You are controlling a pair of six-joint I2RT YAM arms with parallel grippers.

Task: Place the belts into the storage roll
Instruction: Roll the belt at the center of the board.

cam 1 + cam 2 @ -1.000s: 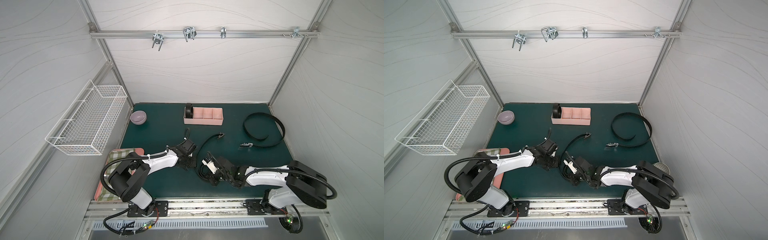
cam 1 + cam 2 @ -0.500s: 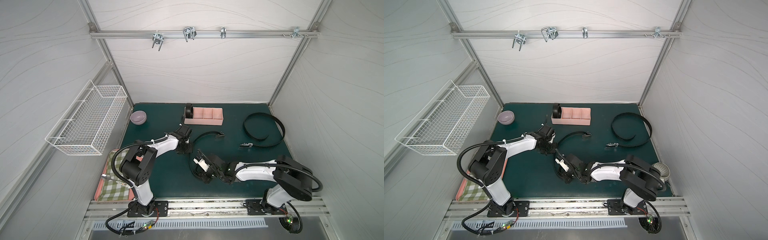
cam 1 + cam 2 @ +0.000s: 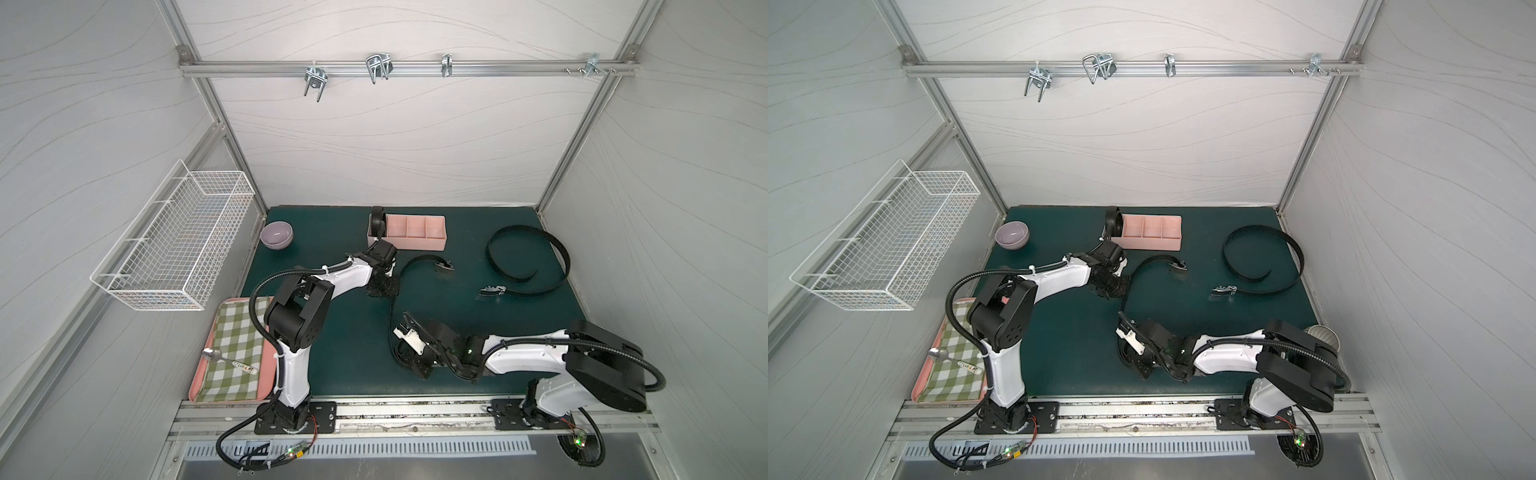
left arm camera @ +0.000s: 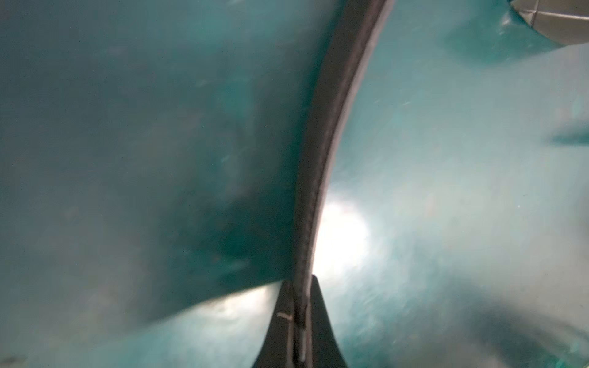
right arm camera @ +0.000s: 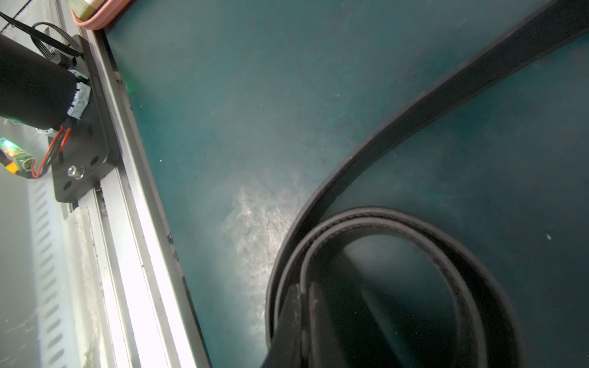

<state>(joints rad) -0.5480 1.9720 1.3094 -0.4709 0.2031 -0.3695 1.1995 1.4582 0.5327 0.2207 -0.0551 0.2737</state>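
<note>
**Both grippers pinch the middle belt**

The left gripper is clamped on the strap of the middle belt. The right gripper is clamped on its coiled end at 6 o'clock on the mat. The storage roll sits at 12 o'clock, with a coiled belt in its 9 o'clock compartment. A loose belt lies at 2 o'clock. The print on the spoon handle is too small to read.

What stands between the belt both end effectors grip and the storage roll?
Nothing visible does. Bare mat separates the gripped belt from the storage roll; three compartments are empty, and the coiled belt fills only one end compartment.
</note>
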